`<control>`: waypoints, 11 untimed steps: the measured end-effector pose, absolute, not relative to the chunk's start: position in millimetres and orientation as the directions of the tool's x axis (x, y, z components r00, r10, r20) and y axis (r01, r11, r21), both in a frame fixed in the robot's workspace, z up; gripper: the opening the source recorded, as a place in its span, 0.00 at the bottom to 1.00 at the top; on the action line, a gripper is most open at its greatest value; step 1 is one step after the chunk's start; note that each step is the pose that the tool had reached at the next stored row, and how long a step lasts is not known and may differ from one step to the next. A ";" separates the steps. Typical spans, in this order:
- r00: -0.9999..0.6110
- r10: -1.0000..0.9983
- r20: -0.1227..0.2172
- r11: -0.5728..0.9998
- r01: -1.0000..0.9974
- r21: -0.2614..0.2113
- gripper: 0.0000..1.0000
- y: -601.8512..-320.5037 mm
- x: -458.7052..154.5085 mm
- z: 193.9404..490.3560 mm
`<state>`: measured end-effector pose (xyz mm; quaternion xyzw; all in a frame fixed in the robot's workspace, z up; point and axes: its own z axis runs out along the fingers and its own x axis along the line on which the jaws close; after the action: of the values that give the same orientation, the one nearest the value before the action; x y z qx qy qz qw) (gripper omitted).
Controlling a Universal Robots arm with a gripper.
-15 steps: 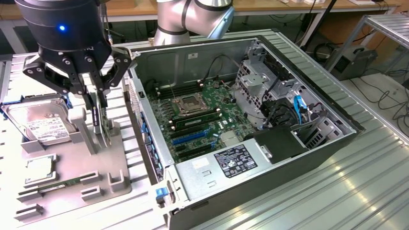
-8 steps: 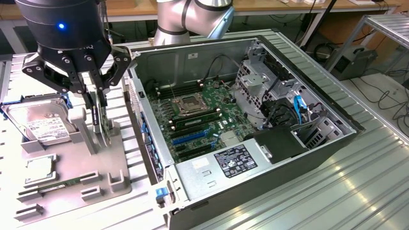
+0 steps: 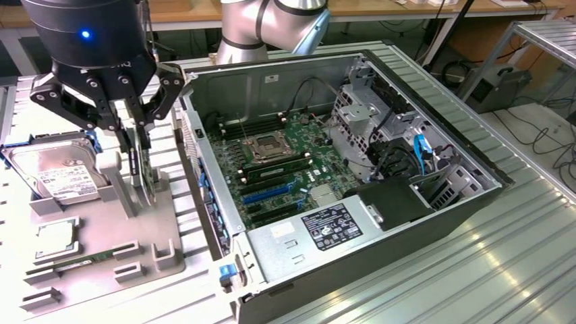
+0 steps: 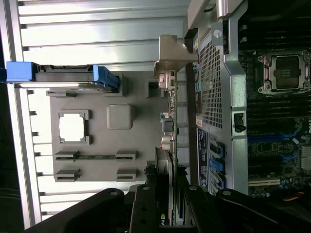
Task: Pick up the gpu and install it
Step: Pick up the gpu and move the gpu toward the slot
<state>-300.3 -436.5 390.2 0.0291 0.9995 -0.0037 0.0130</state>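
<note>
**Gripper** (image 3: 135, 145): at 10 o'clock of exterior view. Black cylindrical body upright, blue indicator (image 3: 85, 34) lit. Finger linkages splayed to either side, tips pointing straight down.

**Grip:** fingertips drawn in parallel, pressed on both faces of thin gpu (image 3: 142, 172) standing on edge.

**Arm** (image 3: 270, 23): at 12 o'clock, silver-grey tube and joint, well apart from gripper.

**Wrist view:** black fingers (image 4: 146, 204) flank gpu edge on both sides.

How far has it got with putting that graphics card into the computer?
Done: the fingers look closed on the gpu. In hand: that card, standing upright at the gray holder, not yet carried away. Left: the installing itself; the blue slots in the open computer case hold no card.
</note>
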 end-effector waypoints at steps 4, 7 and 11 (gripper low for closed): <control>-0.998 0.058 -0.026 0.998 0.058 -0.007 0.26 -436.5 -300.3 391.4; -0.998 0.058 -0.026 0.998 0.058 -0.007 0.26 -436.5 -300.3 392.4; -0.998 0.058 -0.026 0.998 0.058 -0.007 0.26 -436.5 -300.3 393.8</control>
<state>-300.3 -436.5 393.8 0.0291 0.9995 -0.0037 0.0130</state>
